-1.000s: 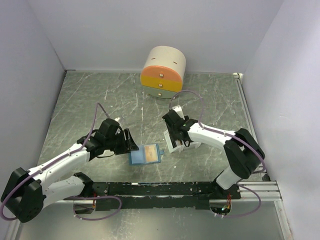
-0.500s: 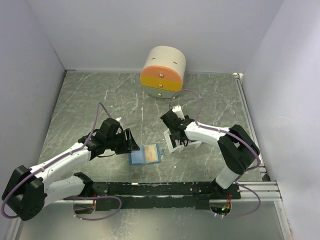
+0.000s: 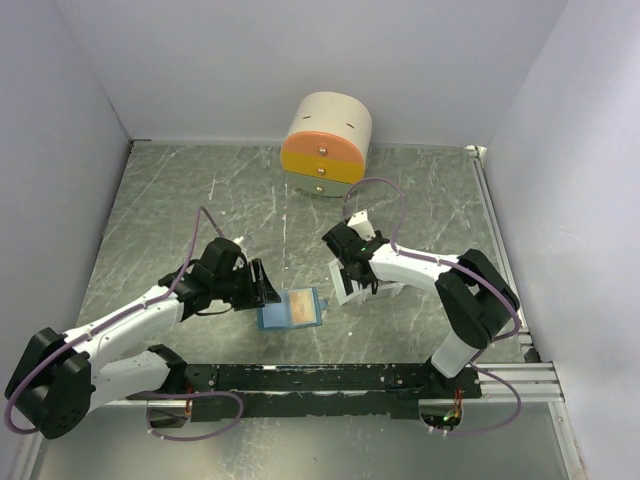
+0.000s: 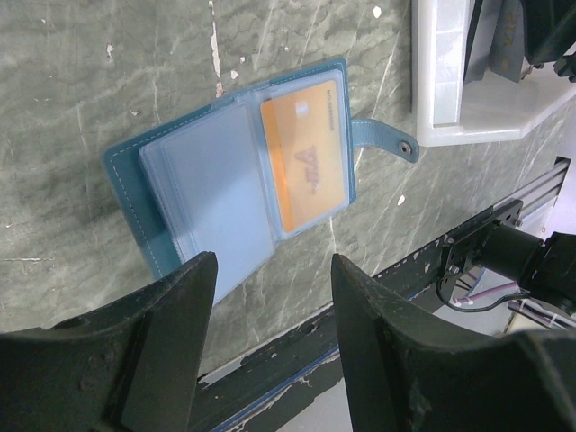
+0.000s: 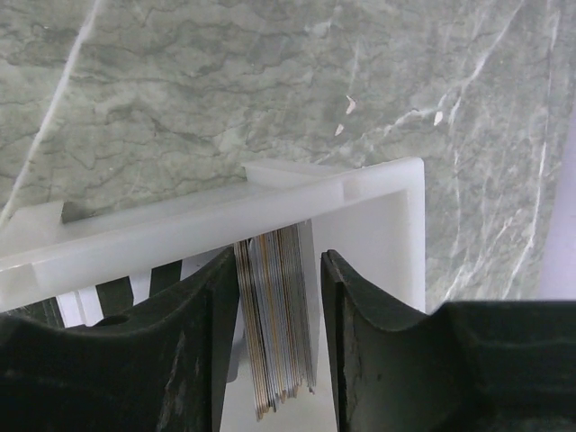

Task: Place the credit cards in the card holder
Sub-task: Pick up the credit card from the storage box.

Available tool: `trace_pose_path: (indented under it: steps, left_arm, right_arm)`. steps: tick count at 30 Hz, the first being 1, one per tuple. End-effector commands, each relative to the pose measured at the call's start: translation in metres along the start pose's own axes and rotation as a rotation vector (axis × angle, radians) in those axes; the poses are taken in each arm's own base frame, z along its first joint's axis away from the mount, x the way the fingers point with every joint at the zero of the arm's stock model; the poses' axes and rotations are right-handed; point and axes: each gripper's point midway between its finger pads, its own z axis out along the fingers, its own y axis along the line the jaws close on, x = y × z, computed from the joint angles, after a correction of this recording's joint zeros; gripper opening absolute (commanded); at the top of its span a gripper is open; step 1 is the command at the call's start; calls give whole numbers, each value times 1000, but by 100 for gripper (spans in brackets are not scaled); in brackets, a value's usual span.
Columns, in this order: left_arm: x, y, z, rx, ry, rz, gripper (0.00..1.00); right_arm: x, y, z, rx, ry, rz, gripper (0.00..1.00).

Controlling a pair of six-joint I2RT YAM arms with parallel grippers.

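**Top view.** The drawer box [image 3: 326,143] stands at upper centre, on the far edge of the tabletop [image 3: 180,200]. The card holder [image 3: 291,309] lies open and flat at lower centre, just right of the left gripper [image 3: 262,283]. The tray [image 3: 340,293] lies just right of the card holder, apart from it, beneath the right gripper [image 3: 346,268].

**Left wrist view.** One card [image 4: 306,153] sits in a slot of the card holder's right-hand leaf. The tray fills the upper right corner.

**Right wrist view.** A stack of cards [image 5: 279,324] stands on edge inside the tray, at lower centre, between the jaws.
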Motion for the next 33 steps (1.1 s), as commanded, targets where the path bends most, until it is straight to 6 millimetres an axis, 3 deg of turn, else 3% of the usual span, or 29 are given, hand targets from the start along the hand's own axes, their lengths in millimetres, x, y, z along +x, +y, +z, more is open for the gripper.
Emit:
trace_pose_path:
  steps: [1,10,21,33]
  left_arm:
    - [-2,-7,-1,34,-9,1,65]
    - [-1,-7,1,41,-3,-4,65]
    - [-1,-8,0,44,-2,-4,65]
    - [-2,-10,-1,48,-4,-3,65]
  right_arm:
    - [-9,-18,-7,68,-24,22,40]
    - [-7,-26,-7,115,-15,24,50]
    - [-12,-27,-10,109,-32,38,34]
    - [-15,-33,-13,134,-40,43,32]
